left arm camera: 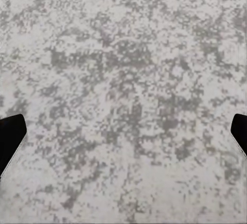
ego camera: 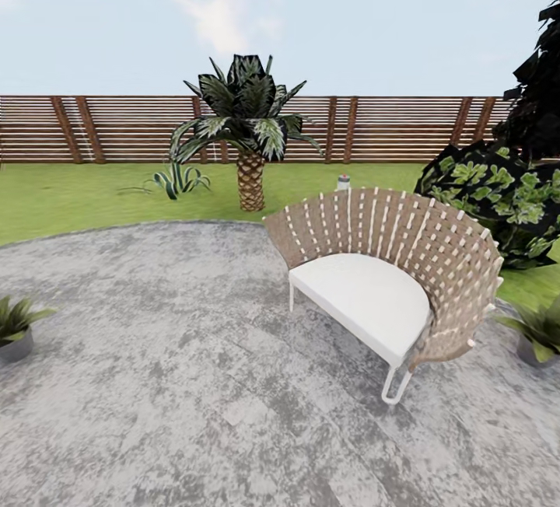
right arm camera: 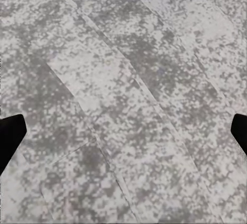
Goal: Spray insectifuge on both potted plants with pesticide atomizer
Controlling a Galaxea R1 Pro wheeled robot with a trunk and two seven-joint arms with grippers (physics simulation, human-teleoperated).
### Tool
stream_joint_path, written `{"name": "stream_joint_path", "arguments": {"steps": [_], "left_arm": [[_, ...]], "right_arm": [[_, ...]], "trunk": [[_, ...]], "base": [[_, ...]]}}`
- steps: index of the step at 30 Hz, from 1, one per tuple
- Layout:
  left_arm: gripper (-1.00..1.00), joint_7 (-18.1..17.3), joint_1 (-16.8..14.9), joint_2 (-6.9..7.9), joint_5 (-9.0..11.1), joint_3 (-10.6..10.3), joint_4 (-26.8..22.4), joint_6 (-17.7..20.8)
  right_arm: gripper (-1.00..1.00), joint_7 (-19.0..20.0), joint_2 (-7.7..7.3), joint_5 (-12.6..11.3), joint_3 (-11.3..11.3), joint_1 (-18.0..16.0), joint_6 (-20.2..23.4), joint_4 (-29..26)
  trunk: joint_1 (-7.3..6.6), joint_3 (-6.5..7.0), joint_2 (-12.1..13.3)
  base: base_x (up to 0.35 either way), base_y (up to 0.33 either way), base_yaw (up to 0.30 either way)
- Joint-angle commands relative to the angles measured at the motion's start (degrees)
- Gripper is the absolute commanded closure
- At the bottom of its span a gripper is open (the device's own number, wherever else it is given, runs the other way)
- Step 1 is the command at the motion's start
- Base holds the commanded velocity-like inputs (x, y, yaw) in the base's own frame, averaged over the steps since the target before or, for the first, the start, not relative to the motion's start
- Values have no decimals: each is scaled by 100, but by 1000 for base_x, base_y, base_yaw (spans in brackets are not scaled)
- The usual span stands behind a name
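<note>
Two potted plants stand on the round grey stone patio (ego camera: 155, 382): one (ego camera: 14, 324) at the left edge and one (ego camera: 538, 332) at the right edge, each a low rosette of green leaves in a small grey pot. A tiny bottle-like thing, apparently the pesticide atomizer (ego camera: 343, 181), stands far off on the lawn behind the chair. In the left wrist view my left gripper (left arm camera: 125, 135) is open over bare stone. My right gripper (right arm camera: 125, 135) is open too, with only paving between its dark fingertips (right arm camera: 10, 136).
A woven chair (ego camera: 389, 274) with a white cushion stands on the patio right of centre. Behind it are a palm (ego camera: 249, 134), a low striped plant (ego camera: 179, 179), a big dark bush (ego camera: 498, 196) and a brown slatted fence (ego camera: 117, 130).
</note>
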Motion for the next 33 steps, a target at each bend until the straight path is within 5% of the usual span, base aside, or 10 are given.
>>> {"name": "stream_joint_path", "arguments": {"steps": [1,33], "left_arm": [[-100,2,-4,-2,4,7,5,-19],[-100,2,-4,-1,5,7,5,-19]], "right_arm": [[-100,3,7,38,-24,-3,-22,4],[-100,3,9,44,-24,-3,-19,4]], "trunk": [[3,-5,-2],[3,-5,-2]], "base": [[339,0,194],[339,0,272]]}}
